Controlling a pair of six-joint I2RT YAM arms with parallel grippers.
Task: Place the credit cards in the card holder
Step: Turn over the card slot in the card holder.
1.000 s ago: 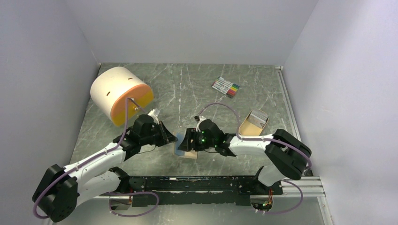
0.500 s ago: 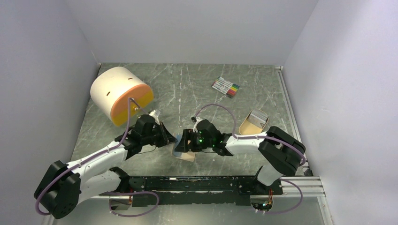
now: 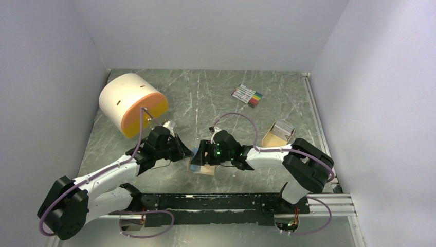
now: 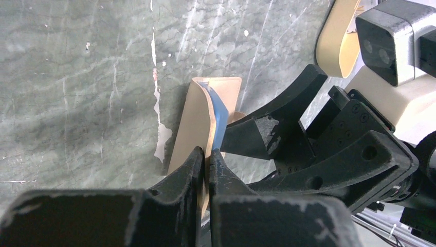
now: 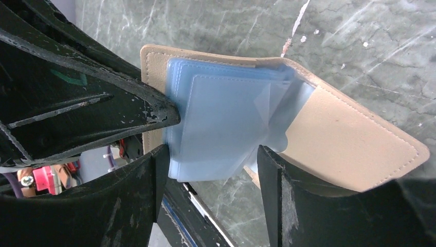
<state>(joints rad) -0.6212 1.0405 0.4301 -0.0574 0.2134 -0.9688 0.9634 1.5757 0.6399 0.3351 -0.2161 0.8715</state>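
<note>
The card holder (image 3: 202,165) lies open low on the table between the two arms, tan outside with pale blue sleeves (image 5: 226,116) inside. My left gripper (image 4: 206,152) is shut on its tan cover (image 4: 191,121), pinching the raised edge. My right gripper (image 5: 212,167) is open, its fingers (image 5: 270,175) standing on either side of the sleeves' lower edge. The other tan flap (image 5: 355,149) lies flat on the table to the right. In the top view the left gripper (image 3: 188,153) and right gripper (image 3: 198,156) meet at the holder. The credit cards (image 3: 283,126) sit stacked in a tray far to the right.
The tan open-topped tray (image 3: 271,140) lies by the right arm's forearm. A bundle of coloured marker pens (image 3: 247,95) is at the back. A large white and orange cylinder (image 3: 132,104) lies on its side at the back left. Walls close in on three sides.
My right gripper has slid a little to the left, closer onto the card holder, and the holder shifted slightly left with it. The left gripper has kept its pinch.
</note>
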